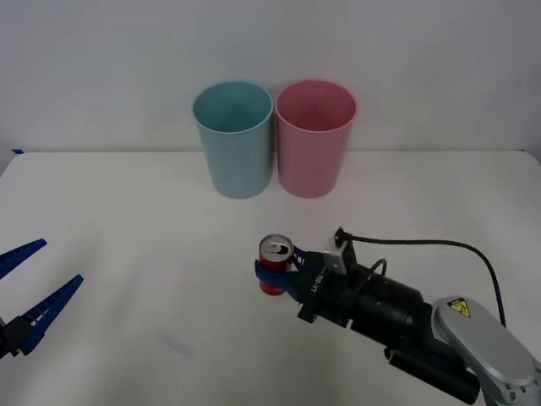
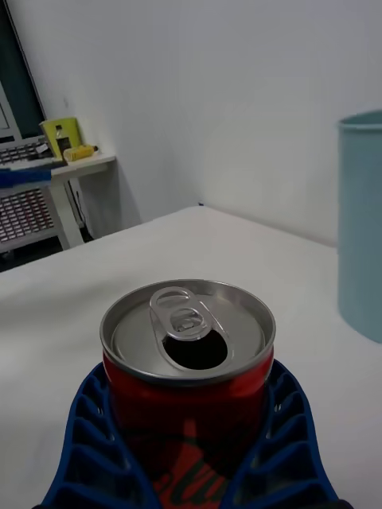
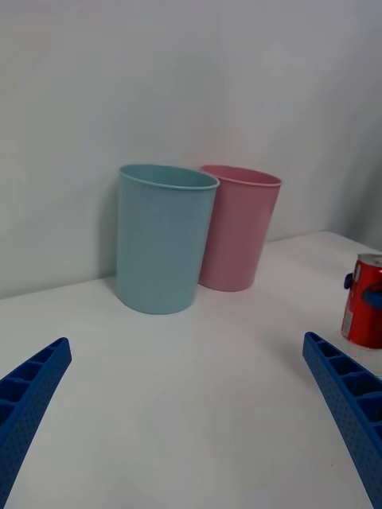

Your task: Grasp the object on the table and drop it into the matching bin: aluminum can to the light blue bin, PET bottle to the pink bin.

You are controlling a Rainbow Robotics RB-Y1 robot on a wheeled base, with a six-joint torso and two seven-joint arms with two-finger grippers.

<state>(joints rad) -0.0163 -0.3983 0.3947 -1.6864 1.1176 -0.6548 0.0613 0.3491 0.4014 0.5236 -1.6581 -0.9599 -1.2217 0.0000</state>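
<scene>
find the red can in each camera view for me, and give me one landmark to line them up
Front view: the red can is held upright above the table, centre-low, between the right gripper's blue fingers.
Right wrist view: can fills the lower middle, fingers hugging both sides.
Left wrist view: can at the right edge.
Shared landmark: the light blue bin.

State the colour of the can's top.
Silver, clearest in the right wrist view: the can.

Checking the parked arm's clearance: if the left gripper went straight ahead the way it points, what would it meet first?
Probably the light blue bin: it sits nearly centred ahead of the open left gripper, over bare table. The pink bin stands just beside it; depth is unclear.
</scene>
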